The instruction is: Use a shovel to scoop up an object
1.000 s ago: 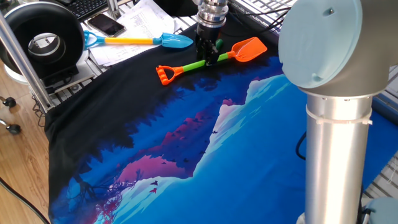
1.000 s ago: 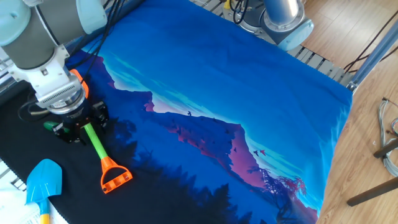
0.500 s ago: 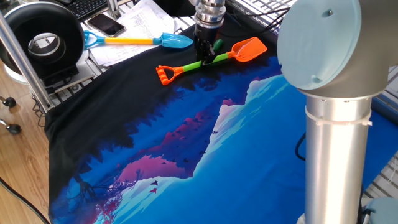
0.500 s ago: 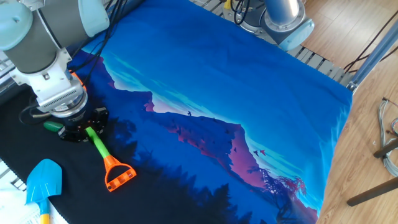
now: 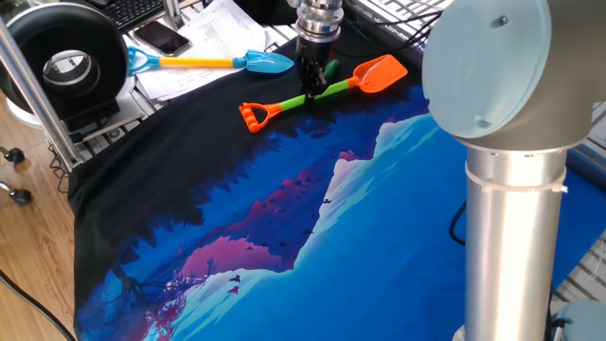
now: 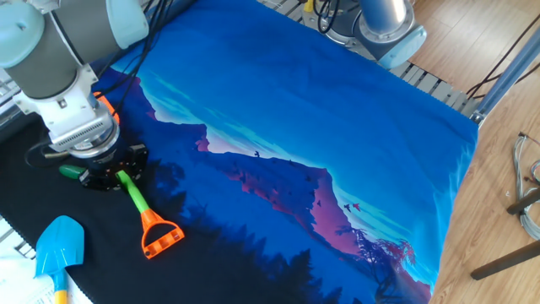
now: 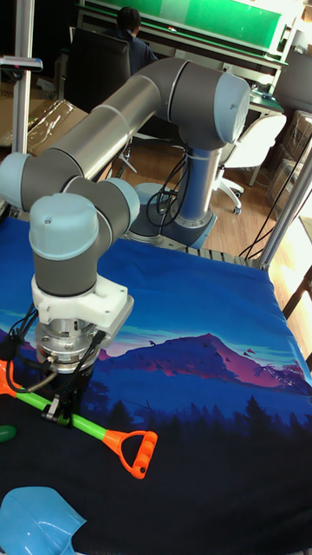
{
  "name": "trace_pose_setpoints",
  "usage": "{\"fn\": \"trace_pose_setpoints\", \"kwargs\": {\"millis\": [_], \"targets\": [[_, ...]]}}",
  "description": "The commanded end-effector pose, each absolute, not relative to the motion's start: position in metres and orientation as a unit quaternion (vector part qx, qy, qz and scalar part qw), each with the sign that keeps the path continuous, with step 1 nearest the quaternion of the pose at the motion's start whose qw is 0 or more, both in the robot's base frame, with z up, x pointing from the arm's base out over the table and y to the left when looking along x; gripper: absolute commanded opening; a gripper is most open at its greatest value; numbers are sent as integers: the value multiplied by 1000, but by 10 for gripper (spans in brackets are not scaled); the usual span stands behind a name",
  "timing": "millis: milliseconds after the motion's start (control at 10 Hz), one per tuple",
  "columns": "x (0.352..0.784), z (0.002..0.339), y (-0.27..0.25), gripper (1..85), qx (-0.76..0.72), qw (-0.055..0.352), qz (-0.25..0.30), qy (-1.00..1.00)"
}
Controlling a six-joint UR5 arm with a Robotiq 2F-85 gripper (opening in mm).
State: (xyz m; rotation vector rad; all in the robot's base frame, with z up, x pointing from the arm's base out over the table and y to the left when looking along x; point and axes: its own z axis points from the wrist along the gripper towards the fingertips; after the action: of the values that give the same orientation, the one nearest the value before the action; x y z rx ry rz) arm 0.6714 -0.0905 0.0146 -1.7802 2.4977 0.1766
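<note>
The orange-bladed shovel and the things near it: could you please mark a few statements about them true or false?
1. The gripper is closed on the shovel at its green shaft. True.
2. The shovel's blade is blue. False: it is orange; the blue shovel lies apart, ungripped.
3. The small green object sits in the blade. False: it lies on the cloth beside the gripper.
4. The shovel's D-handle is orange. True.

Count: 2 toy shovels – orange-blade shovel (image 5: 322, 91), blue-blade shovel (image 5: 204, 62). 1 dark green object (image 6: 71, 171). 1 phone (image 5: 161, 38). 1 gripper (image 5: 312, 93).
</note>
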Motion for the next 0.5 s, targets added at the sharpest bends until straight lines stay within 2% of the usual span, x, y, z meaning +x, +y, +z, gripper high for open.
{"fn": "trace_pose_setpoints", "kwargs": {"millis": [0, 200, 400], "targets": [[665, 30, -86, 103, -558, 37, 71, 826], [662, 42, -80, 20, -550, 45, 76, 830], [666, 48, -67, 27, -565, 66, 84, 818]]}}
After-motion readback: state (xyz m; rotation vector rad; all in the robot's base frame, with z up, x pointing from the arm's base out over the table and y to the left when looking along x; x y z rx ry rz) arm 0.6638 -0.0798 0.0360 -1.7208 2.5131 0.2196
